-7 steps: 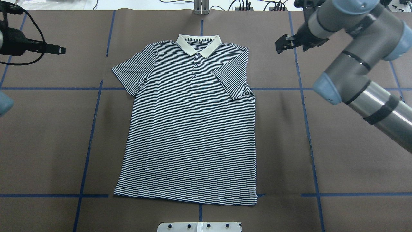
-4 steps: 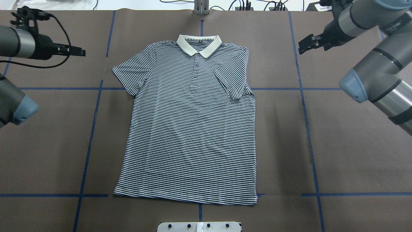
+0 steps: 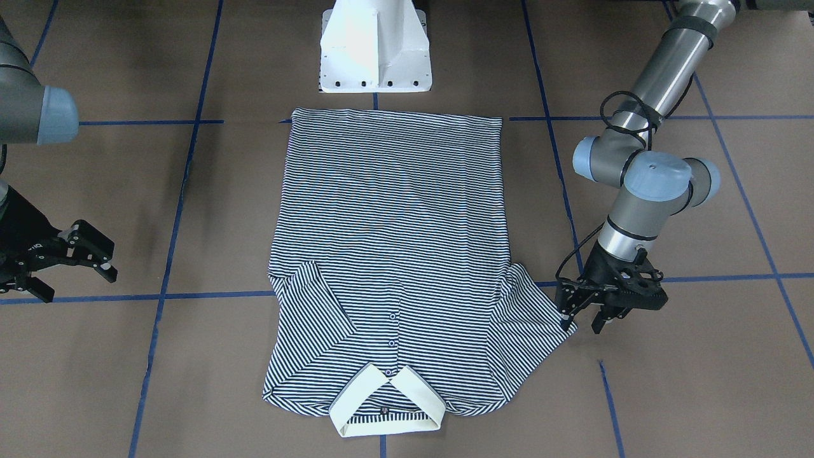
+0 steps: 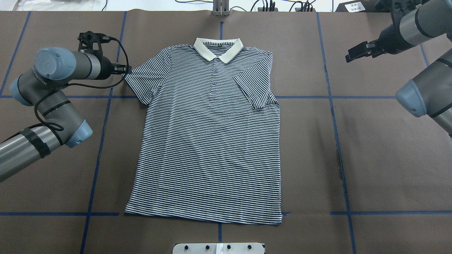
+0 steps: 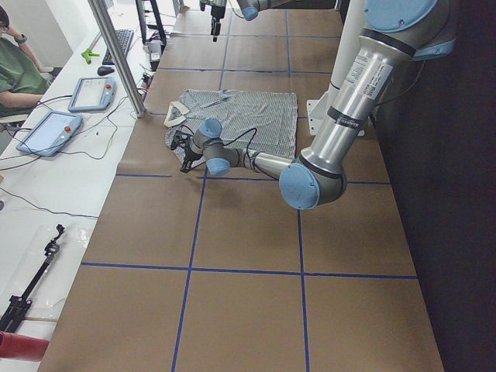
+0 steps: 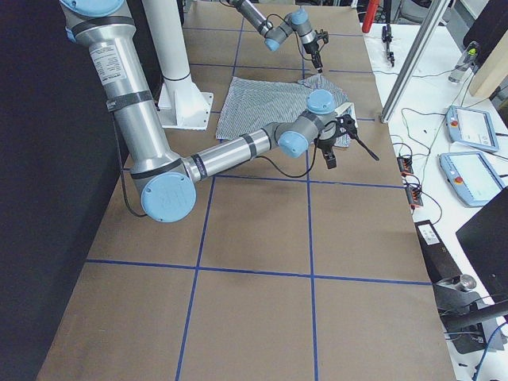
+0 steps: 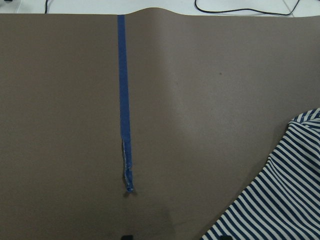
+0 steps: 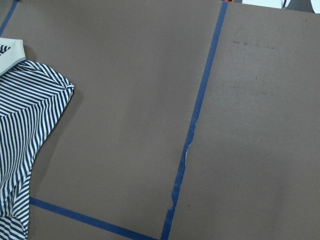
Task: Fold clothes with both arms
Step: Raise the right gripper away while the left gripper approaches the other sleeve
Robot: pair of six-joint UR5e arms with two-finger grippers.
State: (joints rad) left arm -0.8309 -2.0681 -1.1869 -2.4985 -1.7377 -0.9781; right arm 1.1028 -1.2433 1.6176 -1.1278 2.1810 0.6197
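Note:
The striped polo shirt [image 4: 212, 148] lies flat and face up, with its cream collar [image 4: 218, 49] at the far side. One sleeve [image 4: 254, 90] is folded in over the chest. The other sleeve [image 4: 146, 79] lies spread out. My left gripper [image 4: 125, 68] is open and empty, low at that spread sleeve's outer hem. In the front view it [image 3: 582, 321] has one finger right at the hem. The left wrist view shows the sleeve [image 7: 270, 200] at the lower right. My right gripper [image 4: 349, 57] is open and empty, well off the shirt's folded side; it also shows in the front view [image 3: 70, 273].
Brown paper with blue tape lines [image 4: 102, 134] covers the table. The white pedestal base [image 3: 374, 48] stands at the near edge by the shirt's hem. A metal post [image 4: 220, 7] stands at the far edge. Desks with tablets [image 5: 89, 93] lie beyond it.
My left gripper has swung in from the table's left edge to the spread sleeve. My right gripper has moved further right, away from the shirt. The shirt has not moved.

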